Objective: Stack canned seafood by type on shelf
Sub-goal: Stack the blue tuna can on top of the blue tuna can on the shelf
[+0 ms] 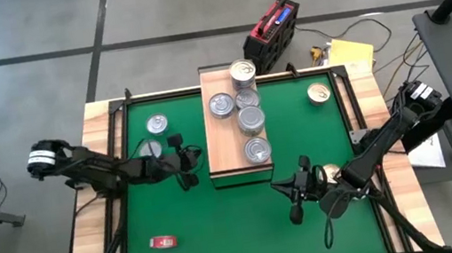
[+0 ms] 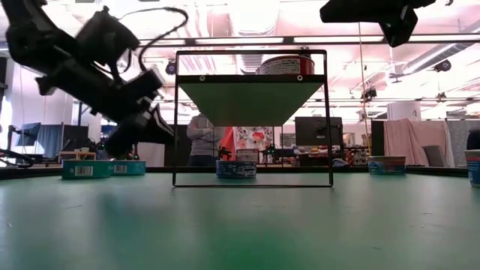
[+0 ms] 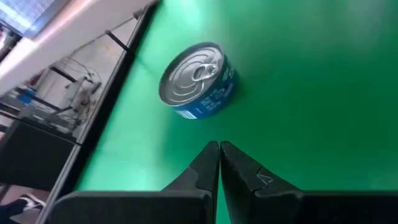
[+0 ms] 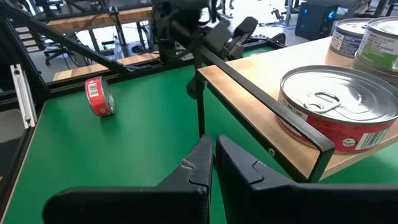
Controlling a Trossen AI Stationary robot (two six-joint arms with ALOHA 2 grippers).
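The shelf (image 1: 232, 157) stands at the mat's middle with several silver-lidded cans (image 1: 251, 120) on it, a red-labelled one (image 4: 339, 109) at its near end. More cans rest on the green mat: silver (image 1: 157, 124), gold-lidded (image 1: 319, 93) and another gold one (image 1: 329, 171) under my right arm. My left gripper (image 1: 193, 156) is shut just left of the shelf, and a blue-labelled silver can (image 3: 198, 79) lies flat ahead of it (image 3: 219, 155). My right gripper (image 4: 213, 152) is shut near the shelf's near right corner, above the mat.
A small red-labelled can lies on its side on the mat near the front left. The mat's wooden border (image 1: 99, 118) and dark rails frame the work area. Open green mat (image 1: 242, 232) lies in front of the shelf. A person (image 2: 201, 139) stands in the room beyond.
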